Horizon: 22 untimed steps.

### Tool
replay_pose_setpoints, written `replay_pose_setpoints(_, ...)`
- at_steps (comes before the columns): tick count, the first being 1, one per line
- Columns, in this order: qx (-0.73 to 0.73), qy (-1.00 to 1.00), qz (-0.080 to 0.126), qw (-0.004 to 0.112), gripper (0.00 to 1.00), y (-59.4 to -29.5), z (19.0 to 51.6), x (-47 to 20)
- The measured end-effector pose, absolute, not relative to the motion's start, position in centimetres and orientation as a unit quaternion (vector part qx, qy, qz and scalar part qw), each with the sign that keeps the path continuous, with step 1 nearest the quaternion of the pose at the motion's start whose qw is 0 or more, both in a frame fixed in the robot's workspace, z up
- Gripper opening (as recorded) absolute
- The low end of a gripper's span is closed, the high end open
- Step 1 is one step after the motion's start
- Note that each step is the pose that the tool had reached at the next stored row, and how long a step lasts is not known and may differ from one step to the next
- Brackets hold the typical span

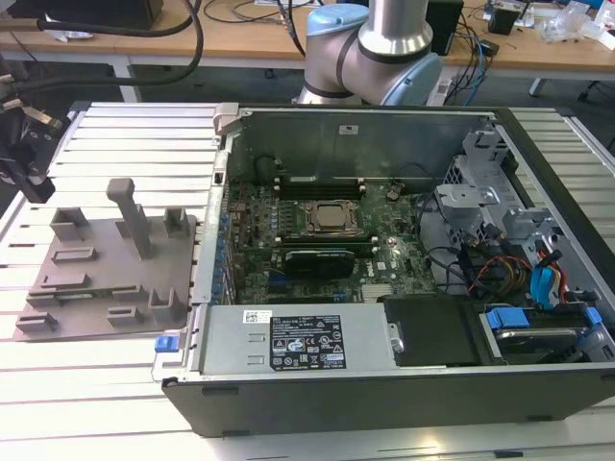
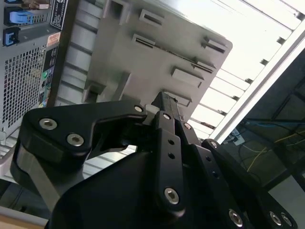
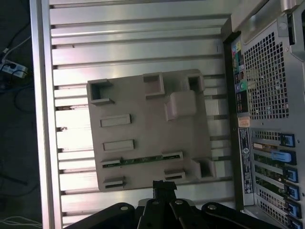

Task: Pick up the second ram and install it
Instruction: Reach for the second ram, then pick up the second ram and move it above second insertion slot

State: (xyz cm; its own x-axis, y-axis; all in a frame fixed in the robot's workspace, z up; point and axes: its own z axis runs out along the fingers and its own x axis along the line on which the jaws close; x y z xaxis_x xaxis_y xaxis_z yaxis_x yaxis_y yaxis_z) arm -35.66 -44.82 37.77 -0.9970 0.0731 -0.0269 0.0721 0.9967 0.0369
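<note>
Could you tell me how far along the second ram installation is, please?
Done: nothing yet; the ram lies on the grey plate, outside the case. In hand: the gripper hovers at the plate's edge near the ram, not touching it. Left: picking it up and seating it on the motherboard.

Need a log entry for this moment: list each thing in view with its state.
Plate: flat on the table.
Ram: edge-up in a plate slot, not gripped.
Case: lying on its side, panel off, inside exposed.
Gripper: shut, empty, clear of the ram.
</note>
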Motion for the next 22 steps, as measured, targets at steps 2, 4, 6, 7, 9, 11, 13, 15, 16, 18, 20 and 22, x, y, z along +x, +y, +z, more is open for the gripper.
replay_pose_setpoints(2,0.036,0.999,0.018,0.014,0.11,-44.82,37.77,-35.67)
replay_pose_setpoints(4,0.036,0.999,0.018,0.014,0.11,-44.81,37.77,-35.67)
replay_pose_setpoints(6,0.036,0.999,0.018,0.014,0.11,-44.81,37.76,-35.68)
replay_pose_setpoints(7,0.033,0.999,0.018,0.014,0.11,-44.81,37.76,-35.68)
replay_pose_setpoints(9,0.003,1.0,0.018,0.014,0.11,-44.81,37.76,-35.68)
replay_pose_setpoints(11,-0.041,0.999,0.019,0.013,0.11,-44.81,37.76,-35.68)
replay_pose_setpoints(13,-0.063,0.998,0.019,0.012,0.11,-44.81,37.76,-35.68)
replay_pose_setpoints(15,-0.084,0.996,0.02,0.012,0.11,-44.81,37.76,-35.68)
replay_pose_setpoints(16,-0.103,0.994,0.02,0.011,0.11,-44.81,37.76,-35.68)
replay_pose_setpoints(18,-0.128,0.992,0.02,0.011,0.11,-44.81,37.76,-35.68)
replay_pose_setpoints(20,-0.155,0.988,0.02,0.01,0.11,-44.81,37.76,-35.68)
replay_pose_setpoints(22,-0.193,0.981,0.021,0.01,0.11,-44.81,37.76,-35.68)
